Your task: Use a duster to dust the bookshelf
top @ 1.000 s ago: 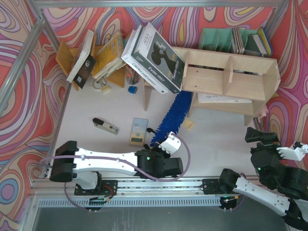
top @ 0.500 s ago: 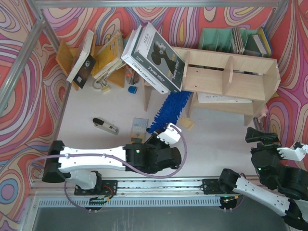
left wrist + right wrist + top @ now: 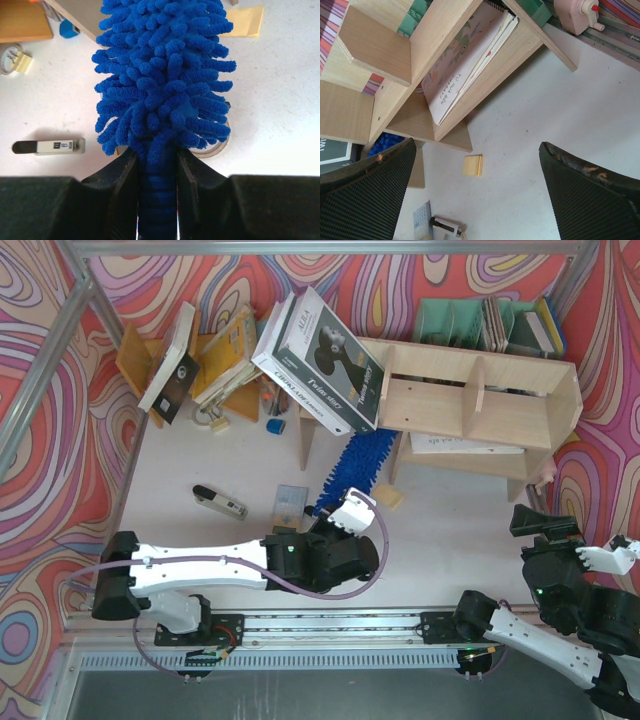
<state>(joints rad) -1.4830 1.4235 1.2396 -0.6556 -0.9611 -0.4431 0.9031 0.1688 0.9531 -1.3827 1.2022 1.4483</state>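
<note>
left gripper (image 3: 156, 157): jaws pinching the slim handle of the duster (image 3: 162, 75) just below its fluffy head. the hold looks centred and square.

right gripper (image 3: 477, 150): jaws spread wide with nothing between them. it hangs off the right end of the bookshelf (image 3: 470, 405), well apart from the work.

position of the duster: the head runs slantwise from the left gripper up toward the left end of the bookshelf. its tip sits at the mouth of the lower left bay, between the end upright and the first divider. whether the bristles touch the wood cannot be told from overhead.

step in hand, as judged: a dusting pass at the lower left bay. the upper compartments and the right-hand bays remain to be covered.

next move, as judged: carry the head further in along the lower board, then raise it to sweep the top shelf and dividers from left to right. care is needed near the boxed book (image 3: 320, 360) leaning over the shelf's left end. the spiral notebook (image 3: 465, 60) lying in the lower right bay could also be knocked or dragged.
</note>
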